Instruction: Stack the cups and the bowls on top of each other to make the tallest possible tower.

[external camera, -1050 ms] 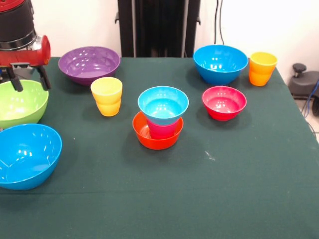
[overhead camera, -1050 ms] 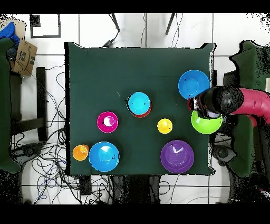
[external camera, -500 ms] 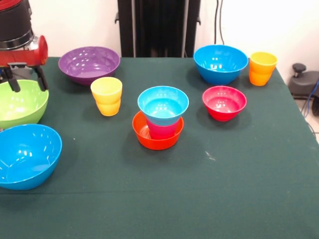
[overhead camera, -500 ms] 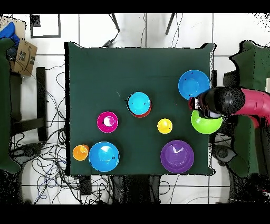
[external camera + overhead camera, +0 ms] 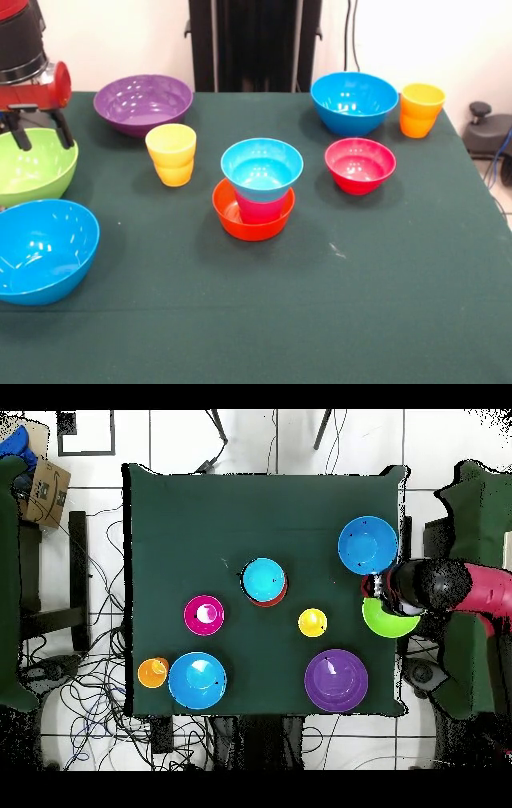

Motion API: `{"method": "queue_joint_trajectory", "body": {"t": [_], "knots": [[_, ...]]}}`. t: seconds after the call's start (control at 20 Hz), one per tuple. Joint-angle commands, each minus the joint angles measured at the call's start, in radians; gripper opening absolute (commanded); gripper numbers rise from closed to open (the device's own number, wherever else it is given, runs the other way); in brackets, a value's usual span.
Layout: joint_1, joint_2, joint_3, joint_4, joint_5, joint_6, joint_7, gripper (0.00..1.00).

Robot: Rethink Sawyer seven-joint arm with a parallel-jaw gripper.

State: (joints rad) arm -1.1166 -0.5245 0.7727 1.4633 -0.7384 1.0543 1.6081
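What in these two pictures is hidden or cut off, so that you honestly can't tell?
- Lime green bowl: front view, left edge cuts it; overhead, the arm covers part.
- Red-pink cup: light blue bowl hides its mouth.
- Gripper: front view, open fingers; contact with the green bowl unclear.

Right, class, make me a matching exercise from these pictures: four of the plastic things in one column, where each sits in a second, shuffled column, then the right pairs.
Things
1. light blue bowl
2. red-pink cup
3. orange cup
4. lime green bowl

Places
A. under the gripper, at the table's edge
B. beside a large blue bowl, at a table corner
C. on top of the cup, topmost in the tower
D. standing inside the orange bowl

Pairs: 1-C, 2-D, 3-B, 4-A
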Motion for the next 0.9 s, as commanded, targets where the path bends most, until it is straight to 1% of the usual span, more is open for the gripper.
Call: {"method": "queue_joint_trajectory", "body": {"t": [0.05, 0.55, 0.9], "knots": [[0.012, 0.043, 0.02, 0.074, -0.025, -0.064, -0.28, 1.0], [0.012, 0.036, 0.023, 0.116, -0.047, -0.131, -0.222, 1.0], [0.012, 0.034, 0.013, 0.143, -0.075, -0.219, -0.201, 1.0]]}}
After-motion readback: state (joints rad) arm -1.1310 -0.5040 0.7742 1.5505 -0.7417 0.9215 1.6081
